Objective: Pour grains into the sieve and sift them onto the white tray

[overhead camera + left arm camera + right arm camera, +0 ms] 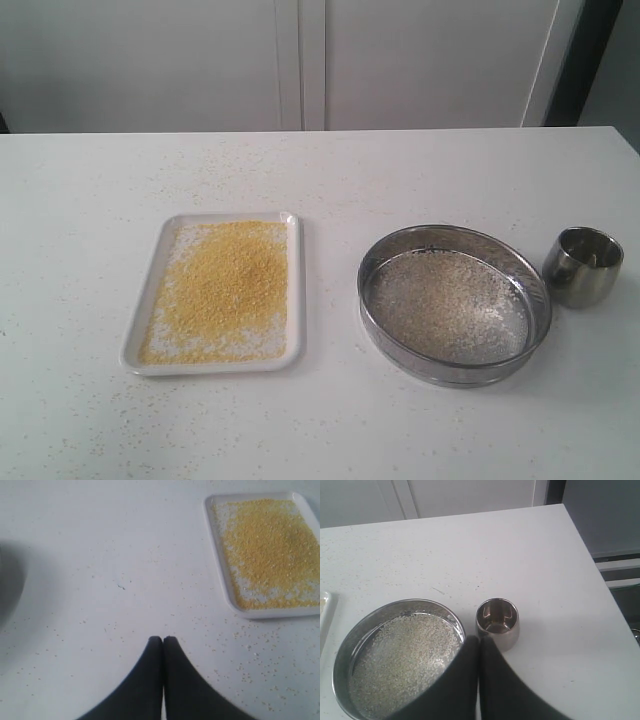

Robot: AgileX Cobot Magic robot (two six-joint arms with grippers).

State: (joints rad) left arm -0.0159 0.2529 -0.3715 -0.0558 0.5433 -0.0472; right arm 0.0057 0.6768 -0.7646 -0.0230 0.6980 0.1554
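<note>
The white tray [148, 300] lies left of centre, covered with fine golden-yellow grains [225, 285]. The tray [221, 575] and its yellow grains [272, 550] also show in the left wrist view. The steel sieve [455, 305] rests on the table to the right, holding pale coarser grains [445, 305]; the sieve [342, 655] also appears in the right wrist view. My left gripper [162, 639] is nearly shut, above bare table beside the tray. My right gripper [479, 639] is shut, empty, above the gap between the sieve and the cup. Neither gripper shows in the exterior view.
A small empty steel cup [582, 266] stands upright right of the sieve, also seen as the cup [497, 621] in the right wrist view. Stray grains [250, 655] dot the table around the tray. The table's right edge [600, 575] runs near the cup.
</note>
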